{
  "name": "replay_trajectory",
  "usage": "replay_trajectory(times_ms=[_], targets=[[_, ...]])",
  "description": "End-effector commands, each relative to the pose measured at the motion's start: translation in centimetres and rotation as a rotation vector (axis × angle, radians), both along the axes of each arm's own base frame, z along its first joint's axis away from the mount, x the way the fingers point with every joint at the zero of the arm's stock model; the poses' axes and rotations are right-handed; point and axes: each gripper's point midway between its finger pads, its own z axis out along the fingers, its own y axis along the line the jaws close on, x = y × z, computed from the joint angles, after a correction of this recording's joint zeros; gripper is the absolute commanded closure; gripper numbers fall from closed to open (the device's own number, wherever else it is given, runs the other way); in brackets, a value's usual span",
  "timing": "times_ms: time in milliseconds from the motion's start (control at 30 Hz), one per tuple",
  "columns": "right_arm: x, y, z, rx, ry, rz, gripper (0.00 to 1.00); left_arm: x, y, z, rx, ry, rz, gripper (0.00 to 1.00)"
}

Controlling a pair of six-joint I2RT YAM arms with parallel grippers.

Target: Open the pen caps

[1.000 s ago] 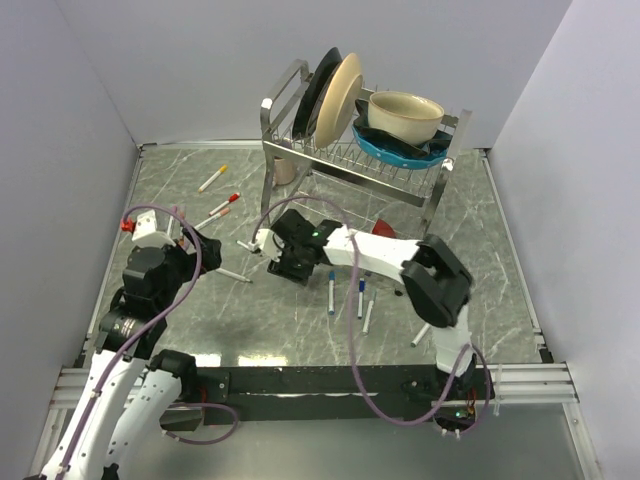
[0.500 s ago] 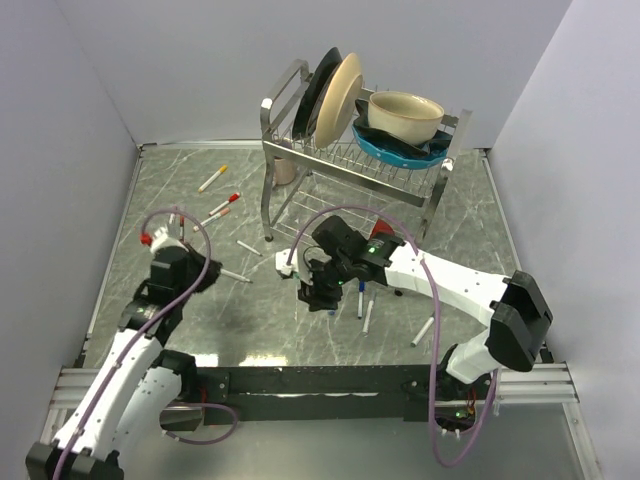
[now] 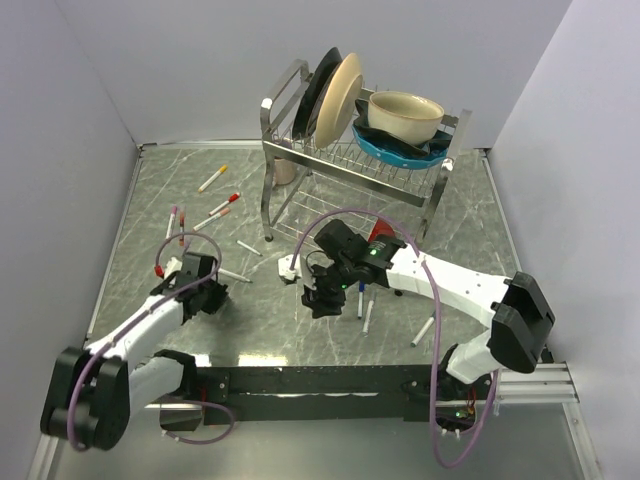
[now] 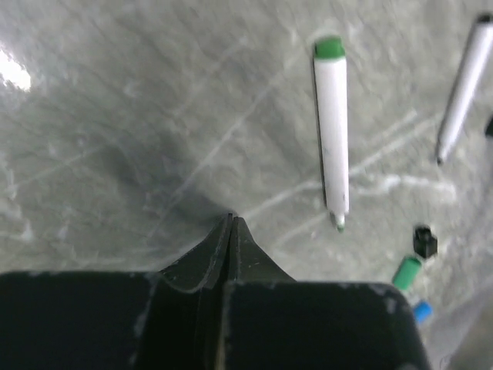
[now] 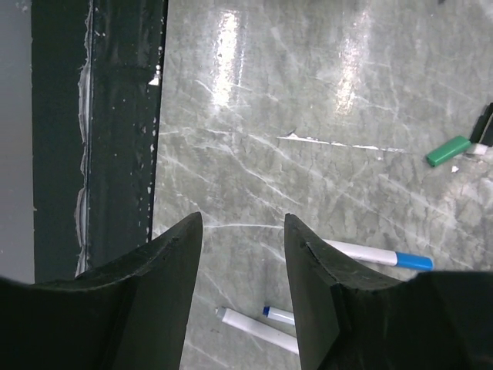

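Note:
Several thin white pens lie scattered on the grey marble table (image 3: 460, 230). One has a yellow cap (image 3: 223, 170), one a red cap (image 3: 236, 197). My left gripper (image 3: 207, 296) hangs low at the left, shut with nothing in it (image 4: 231, 220). Ahead of it lies an uncapped pen with a green end (image 4: 331, 131), and loose black (image 4: 424, 240), green (image 4: 407, 271) and blue (image 4: 420, 311) caps rest to its right. My right gripper (image 3: 322, 300) stands open and empty (image 5: 241, 223) over bare table. Blue-ended pens (image 5: 377, 256) and a loose green cap (image 5: 448, 151) lie to its right.
A metal dish rack (image 3: 350, 160) with plates and a bowl stands at the back centre. The arms' dark base rail (image 5: 100, 131) runs along the near edge. A purple cable (image 3: 350, 215) loops over the right arm. Grey walls close in both sides.
My left arm has dropped low toward the table and its gripper went from open to shut. The right arm swung from the centre-left toward the middle pens, then held still.

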Motion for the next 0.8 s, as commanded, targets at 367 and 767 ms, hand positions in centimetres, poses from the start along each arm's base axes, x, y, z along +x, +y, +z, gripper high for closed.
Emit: replay_trajectory(times_ms=[367,767], targets=[[-0.3,-0.3,1.8,0.056,-0.037,0.025,0.46,5.6,0.3,-0.8,0.066,0.043,0.087,0.84],[-0.3,-0.4,1.3,0.033,-0.025,0.032,0.46,8.1,-0.7,-1.9,0.067,0.088,0.042,0.78]])
